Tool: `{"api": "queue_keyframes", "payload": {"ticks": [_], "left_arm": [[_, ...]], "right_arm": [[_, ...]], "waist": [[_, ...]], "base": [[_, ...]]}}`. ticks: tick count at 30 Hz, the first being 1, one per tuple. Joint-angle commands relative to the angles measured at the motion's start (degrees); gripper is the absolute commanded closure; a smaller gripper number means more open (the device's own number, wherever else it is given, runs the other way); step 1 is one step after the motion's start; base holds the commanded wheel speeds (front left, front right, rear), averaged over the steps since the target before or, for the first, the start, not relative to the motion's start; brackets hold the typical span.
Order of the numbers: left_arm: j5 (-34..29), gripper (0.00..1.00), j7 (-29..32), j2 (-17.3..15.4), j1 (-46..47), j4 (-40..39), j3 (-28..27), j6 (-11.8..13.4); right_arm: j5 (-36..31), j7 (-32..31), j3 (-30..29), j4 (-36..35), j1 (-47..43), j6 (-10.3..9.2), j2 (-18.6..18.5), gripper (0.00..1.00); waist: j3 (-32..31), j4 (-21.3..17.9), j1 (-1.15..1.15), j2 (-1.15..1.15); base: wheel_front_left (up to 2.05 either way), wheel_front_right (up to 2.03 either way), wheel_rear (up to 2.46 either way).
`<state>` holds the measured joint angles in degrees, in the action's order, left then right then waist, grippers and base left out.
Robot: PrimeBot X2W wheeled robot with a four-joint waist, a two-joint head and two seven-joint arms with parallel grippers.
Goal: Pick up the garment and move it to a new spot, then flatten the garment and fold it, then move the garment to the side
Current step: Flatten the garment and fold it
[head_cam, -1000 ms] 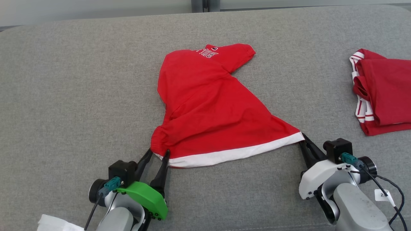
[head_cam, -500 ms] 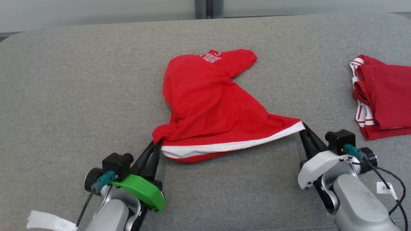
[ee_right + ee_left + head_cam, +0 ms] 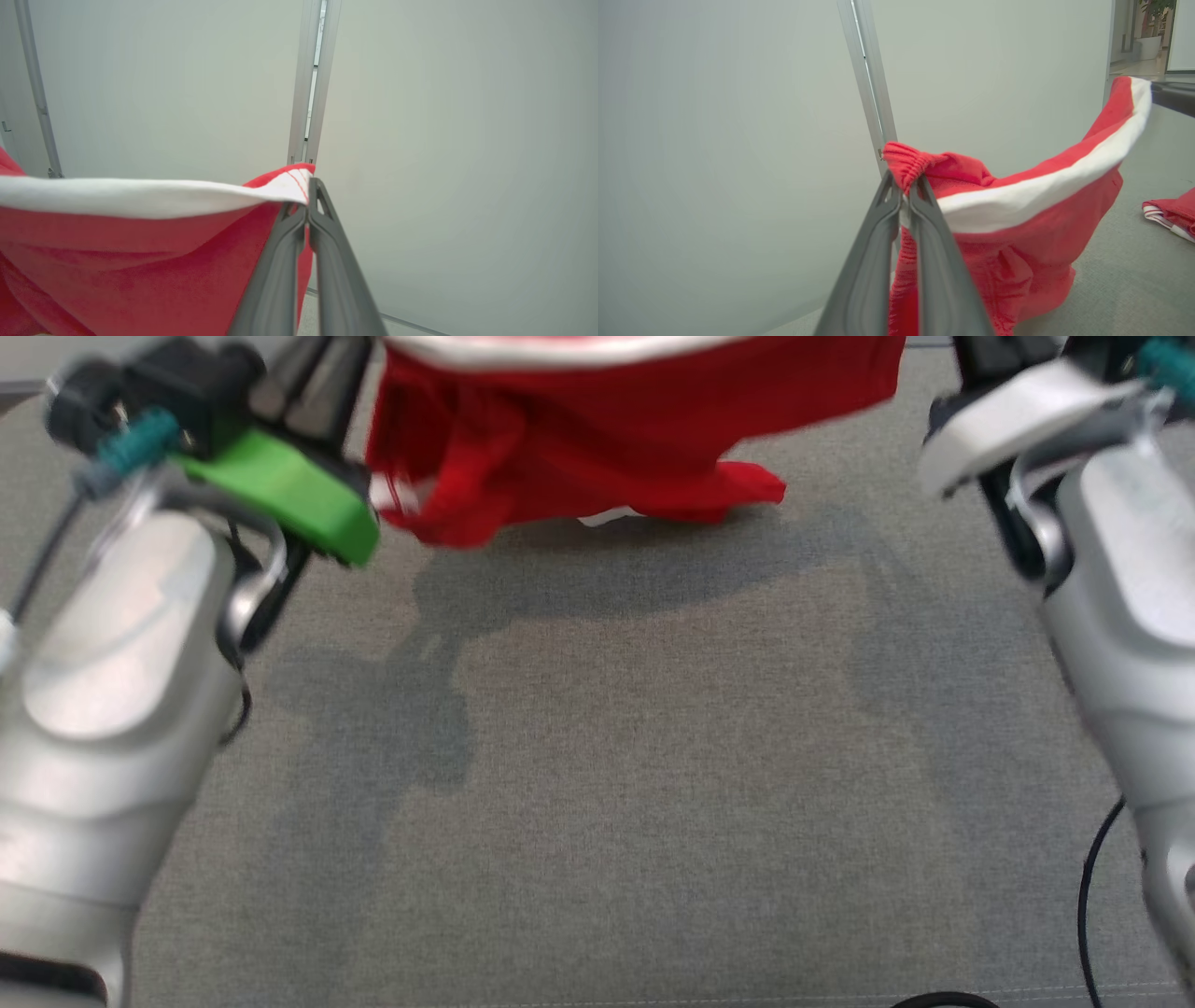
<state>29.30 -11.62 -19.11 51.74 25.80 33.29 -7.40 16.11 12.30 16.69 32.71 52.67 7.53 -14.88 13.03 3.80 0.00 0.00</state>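
Note:
The garment is a red shirt with a white hem band. It hangs stretched between both raised grippers, and its lower end still touches the grey surface. In the left wrist view my left gripper is shut on a bunched red corner of the garment. In the right wrist view my right gripper is shut on the white hem corner of the garment. In the head view the green-cased left wrist is at the upper left and the white right wrist at the upper right. That view is blurred.
The grey cushioned surface stretches out below the hanging cloth. A second red-and-white garment lies folded off to the right. Behind stands a pale wall with a metal strip. A black cable hangs by the right arm.
The left gripper closed on the garment's bunched corner. Both arms then rose, lifting the garment off the surface by its hem. The head view has shifted as well.

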Motion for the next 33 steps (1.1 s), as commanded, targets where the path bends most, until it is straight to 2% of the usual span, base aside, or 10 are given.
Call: {"api": "queue_keyframes", "payload": {"ticks": [1,5,6,9,13,16,19,23,28,33], "left_arm": [[0.19,1.00,0.74,-0.87,6.18,0.84,0.39,-0.09],[-3.15,1.00,1.57,-1.26,19.86,5.09,1.38,-0.08],[-4.96,1.00,0.53,-0.66,25.26,7.94,1.32,1.07],[-7.63,1.00,-1.13,0.33,33.06,11.74,0.81,3.08],[-10.05,1.00,-2.75,1.45,38.55,14.30,0.59,4.72],[-11.03,1.00,-3.50,2.57,41.19,14.79,-0.23,5.67],[-11.07,1.00,-3.52,2.86,38.70,14.34,-0.95,4.90],[-9.44,1.00,-3.52,2.65,32.97,16.88,-1.55,2.49],[-4.85,1.00,-3.53,4.84,19.43,22.39,-1.53,0.69],[1.84,1.00,-3.33,7.90,5.72,29.73,-1.78,0.04]], "right_arm": [[-1.33,-0.75,-0.26,0.52,5.53,-0.12,-1.04,1.00],[-4.97,-1.81,-1.87,3.70,18.24,-0.11,-2.35,1.00],[-6.92,-1.55,-2.64,5.78,23.52,-0.12,-2.41,1.00],[-11.31,-0.23,-4.61,8.17,31.71,-0.12,-3.17,1.00],[-16.68,1.18,-8.22,10.16,37.43,-0.12,-3.11,1.00],[-20.69,2.21,-11.66,11.24,40.91,-0.12,-1.47,1.00],[-21.80,2.72,-11.76,12.86,39.06,-0.12,0.28,1.00],[-18.71,2.85,-8.75,13.25,32.56,-0.12,1.05,1.00],[-10.80,2.88,-1.62,7.85,17.90,-0.12,-1.54,1.00],[-2.61,2.89,3.70,2.66,3.01,-0.15,-5.41,1.00]], "waist": [[5.75,0.19,0.00,0.00],[11.67,0.47,0.00,0.00],[13.56,0.49,0.00,0.00],[16.05,0.41,0.00,0.00],[17.61,0.43,0.00,0.00],[19.26,0.18,0.00,0.00],[20.45,-0.61,0.00,0.00],[21.95,-1.71,0.00,0.00],[21.78,-2.64,0.00,0.00],[17.52,-3.22,0.00,0.00]], "base": [[0.00,0.00,0.00],[0.00,0.00,0.00],[0.00,0.00,0.00],[0.00,0.00,0.00],[0.00,0.00,0.00],[0.00,0.00,0.00],[0.00,0.00,0.00],[0.00,0.00,0.00],[0.00,0.00,0.00],[0.00,0.00,0.00]]}}
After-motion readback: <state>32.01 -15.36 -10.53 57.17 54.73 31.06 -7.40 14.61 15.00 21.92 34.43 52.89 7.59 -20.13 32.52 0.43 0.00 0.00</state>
